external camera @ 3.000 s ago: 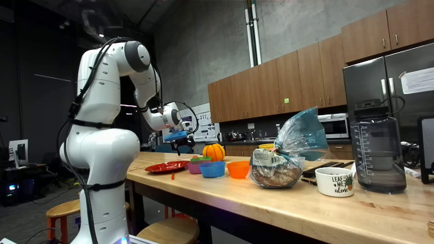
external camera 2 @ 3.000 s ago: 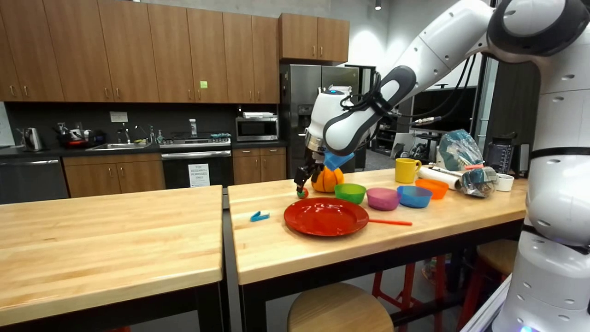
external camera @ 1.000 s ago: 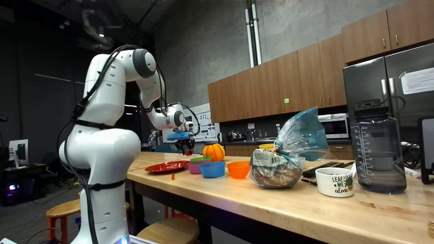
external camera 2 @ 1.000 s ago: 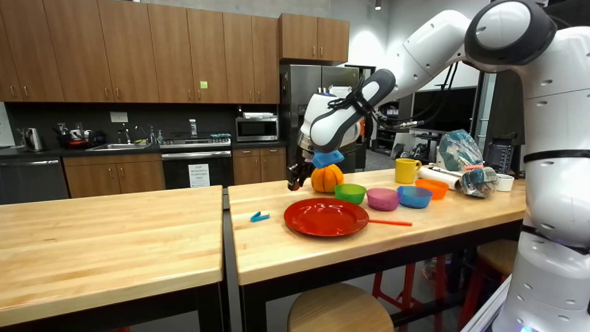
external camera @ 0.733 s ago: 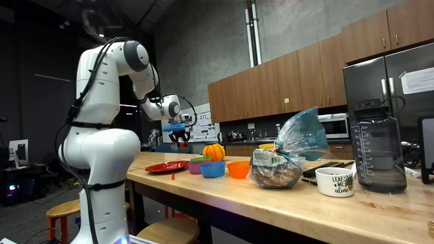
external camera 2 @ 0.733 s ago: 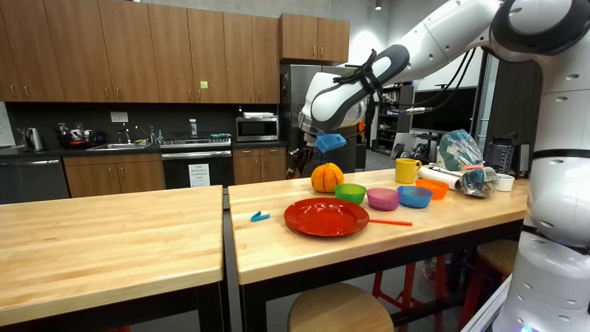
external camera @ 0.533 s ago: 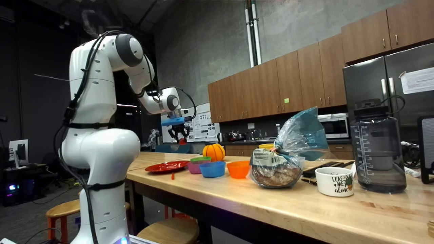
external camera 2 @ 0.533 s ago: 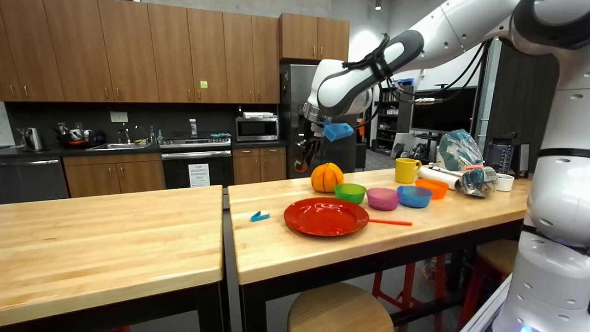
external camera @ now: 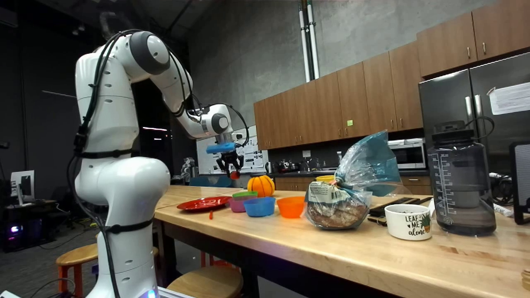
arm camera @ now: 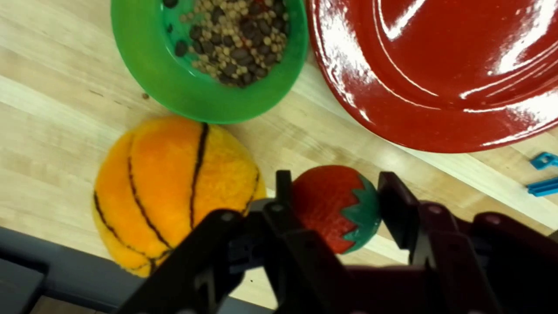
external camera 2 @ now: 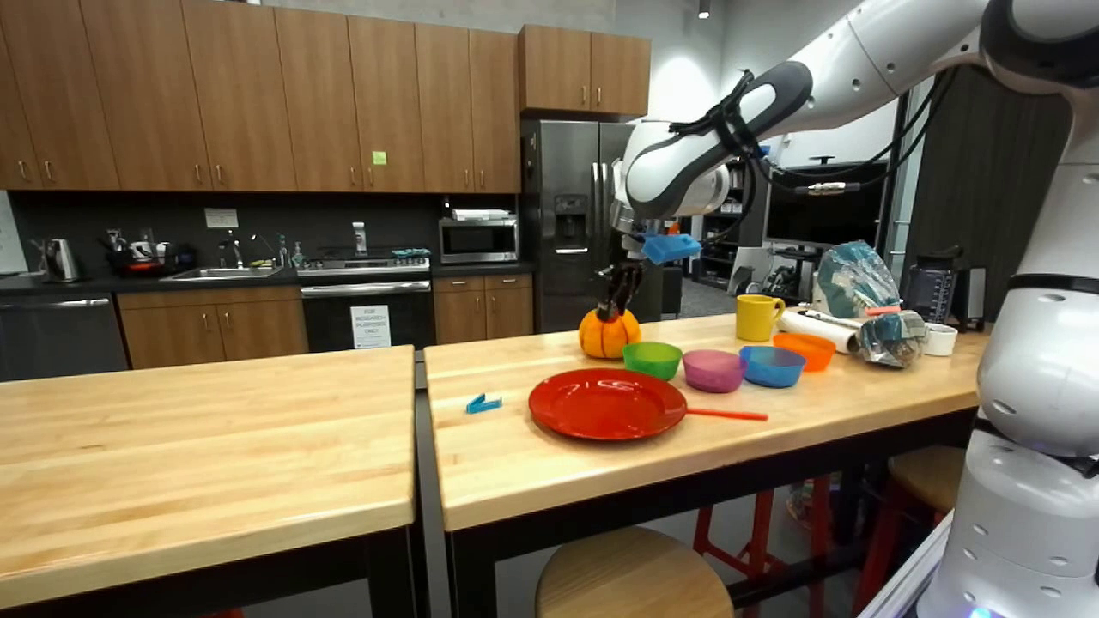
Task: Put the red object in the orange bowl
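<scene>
My gripper (arm camera: 335, 192): jaws clamped on red object (arm camera: 322, 200), just swung bowlward. Orange bowl (external camera: 291, 208): gripper's four o'clock in an exterior view; carry underway, I judge.

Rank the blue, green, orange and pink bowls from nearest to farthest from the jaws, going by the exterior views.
Jaws closed on the red object; order from both exterior views:
1. Green bowl: beside the pumpkin.
2. Pink bowl: between green and blue.
3. Blue bowl: between pink and orange.
4. Orange bowl: row's far end, by the bagged bread.
</scene>
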You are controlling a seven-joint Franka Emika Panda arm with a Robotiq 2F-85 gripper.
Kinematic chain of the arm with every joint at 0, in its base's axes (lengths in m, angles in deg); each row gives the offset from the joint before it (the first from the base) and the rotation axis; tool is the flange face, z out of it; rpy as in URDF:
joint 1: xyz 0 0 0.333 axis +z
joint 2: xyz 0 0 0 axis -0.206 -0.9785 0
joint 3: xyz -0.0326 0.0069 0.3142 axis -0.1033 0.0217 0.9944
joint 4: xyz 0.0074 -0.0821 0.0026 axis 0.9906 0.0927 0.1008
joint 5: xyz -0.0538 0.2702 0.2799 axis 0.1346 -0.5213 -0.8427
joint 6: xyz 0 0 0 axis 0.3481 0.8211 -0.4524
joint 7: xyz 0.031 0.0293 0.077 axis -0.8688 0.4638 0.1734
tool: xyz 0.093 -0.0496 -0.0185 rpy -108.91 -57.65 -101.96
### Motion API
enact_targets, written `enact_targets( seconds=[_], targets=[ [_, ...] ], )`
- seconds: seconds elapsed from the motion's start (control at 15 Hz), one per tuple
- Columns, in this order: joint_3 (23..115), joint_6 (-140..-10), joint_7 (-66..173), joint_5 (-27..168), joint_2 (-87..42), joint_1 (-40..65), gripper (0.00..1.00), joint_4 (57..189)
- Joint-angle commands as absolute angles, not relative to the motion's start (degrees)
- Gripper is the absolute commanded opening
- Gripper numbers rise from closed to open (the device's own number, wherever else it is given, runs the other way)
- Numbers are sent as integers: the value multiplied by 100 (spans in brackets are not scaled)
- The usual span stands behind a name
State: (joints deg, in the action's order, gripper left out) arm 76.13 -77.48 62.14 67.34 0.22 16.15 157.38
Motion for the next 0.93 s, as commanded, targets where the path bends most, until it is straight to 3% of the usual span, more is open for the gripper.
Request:
enact_targets(
  seconds=[0.0, 0.87],
  targets=[
    [7468, -7734, 6186, 6686, 175, 1460, 26, 15898],
    [7269, -7584, 5298, 6998, -260, 1097, 26, 15617]
  ],
)
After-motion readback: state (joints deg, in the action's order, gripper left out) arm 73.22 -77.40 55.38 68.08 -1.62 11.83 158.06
